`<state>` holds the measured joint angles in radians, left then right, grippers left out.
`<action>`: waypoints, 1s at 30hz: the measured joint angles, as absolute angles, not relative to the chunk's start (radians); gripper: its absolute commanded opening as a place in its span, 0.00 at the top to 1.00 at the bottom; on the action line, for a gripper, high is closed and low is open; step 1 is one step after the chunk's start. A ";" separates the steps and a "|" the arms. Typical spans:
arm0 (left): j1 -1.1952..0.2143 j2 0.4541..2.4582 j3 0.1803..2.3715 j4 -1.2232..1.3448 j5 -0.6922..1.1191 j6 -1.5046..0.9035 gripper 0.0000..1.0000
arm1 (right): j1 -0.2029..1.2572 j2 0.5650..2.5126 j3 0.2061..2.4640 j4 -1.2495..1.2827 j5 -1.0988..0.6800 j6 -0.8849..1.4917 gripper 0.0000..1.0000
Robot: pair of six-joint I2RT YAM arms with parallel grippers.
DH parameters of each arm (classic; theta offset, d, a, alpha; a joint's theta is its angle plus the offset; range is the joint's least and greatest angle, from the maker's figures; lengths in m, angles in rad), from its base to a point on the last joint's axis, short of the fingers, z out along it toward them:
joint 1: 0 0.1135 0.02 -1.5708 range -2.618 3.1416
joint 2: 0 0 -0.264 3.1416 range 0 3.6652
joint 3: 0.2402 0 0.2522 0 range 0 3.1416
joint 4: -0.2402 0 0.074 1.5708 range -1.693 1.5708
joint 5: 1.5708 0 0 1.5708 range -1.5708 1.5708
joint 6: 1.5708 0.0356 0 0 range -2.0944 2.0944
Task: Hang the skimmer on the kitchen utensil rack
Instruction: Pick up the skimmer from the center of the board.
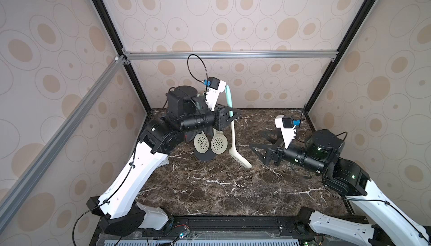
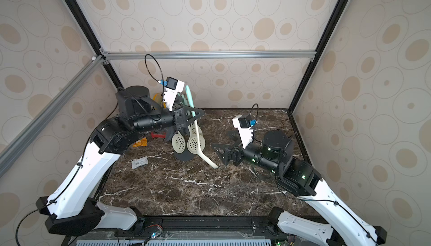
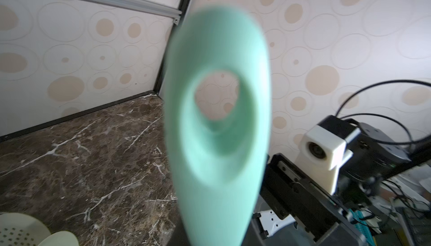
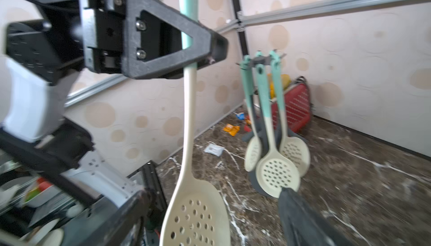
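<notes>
The left end effector point(image 1: 233, 114) is clenched on the skimmer point(image 1: 233, 139) where mint grip meets cream shaft, and the perforated head hangs below it toward the table point(image 1: 210, 186). The kitchen utensil rack point(image 4: 261, 61), carrying three hung skimmers point(image 4: 277, 174), stands just left. The right end effector point(image 1: 256, 139) gapes empty, right of the skimmer.

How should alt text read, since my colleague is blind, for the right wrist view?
The left gripper is shut on the handle of a mint-and-cream skimmer, which hangs head-down. Farther off, the kitchen utensil rack holds three similar skimmers above the marble table.
</notes>
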<state>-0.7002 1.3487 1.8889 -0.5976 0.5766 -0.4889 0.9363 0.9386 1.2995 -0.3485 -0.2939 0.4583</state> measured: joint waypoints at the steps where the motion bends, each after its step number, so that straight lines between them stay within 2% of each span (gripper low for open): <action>1: -0.700 1.340 1.889 -0.579 0.611 -0.499 1.00 | 0.936 0.956 1.304 -0.307 -0.358 0.479 0.09; 6: -0.700 1.298 1.862 -0.445 0.746 -0.579 1.00 | 0.935 1.044 1.303 -0.083 -0.550 0.617 0.13; 12: -0.700 1.265 1.834 -0.364 0.811 -0.633 1.00 | 0.933 1.092 1.293 0.184 -0.654 0.785 0.37; 22: -0.700 1.260 1.829 -0.310 0.837 -0.668 1.00 | 0.937 1.135 1.293 0.326 -0.722 0.901 0.44; 24: -0.700 1.260 1.829 -0.304 0.841 -0.670 1.00 | 0.937 1.145 1.293 0.330 -0.726 0.907 0.53; 30: -0.698 1.262 1.826 -0.303 0.833 -0.670 1.00 | 0.945 1.148 1.288 0.357 -0.739 0.915 0.89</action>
